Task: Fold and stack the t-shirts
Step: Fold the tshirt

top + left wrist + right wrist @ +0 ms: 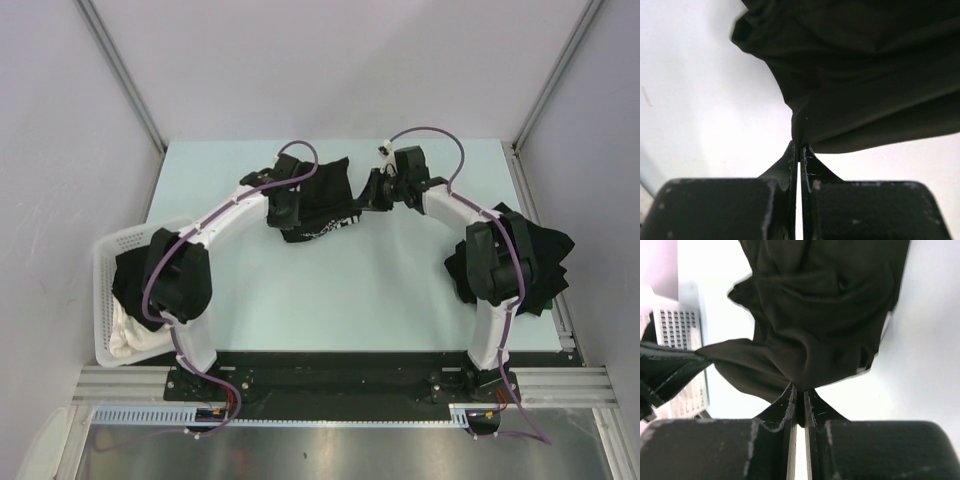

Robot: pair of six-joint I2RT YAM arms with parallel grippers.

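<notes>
Left claw [288, 212], top view: jaws pressed together on the 9 o'clock edge of a black t-shirt [325, 195]. Right claw [374, 196] bites its 3 o'clock edge. Shirt sits toward 12 o'clock of the pale table [330, 300], bunched btwn the two claws, crumpled, w/ a strip of white print [335, 230] along its 6 o'clock hem. Lifted or resting on the table, can't tell from above. At 3 o'clock, near the table edge, a pile of t-shirts [548, 250], black, partly behind the right arm's elbow. At 8 o'clock a white lattice basket [105, 262] w/ dark shirts [126, 284] inside and a white cloth [130, 338] at its near end.

Left wrist view: left claw [800, 148] tips closed tight, pinching a gathered bit of fabric. T-shirt [865, 75] fans out from the pinch toward 12–2 o'clock. Matte black, soft folds radiating from the grip pt, rolled edge at 11 o'clock. Pale table behind.

Right wrist view: right claw [800, 390] jaws nearly touching, thin slit btwn them, nipping a fold. T-shirt [825, 310] fills 12 o'clock, heavily wrinkled, w/ a sliver of white at its 3 o'clock edge. One flap stretches to 9 o'clock, basket [677, 327] lattice behind it.
</notes>
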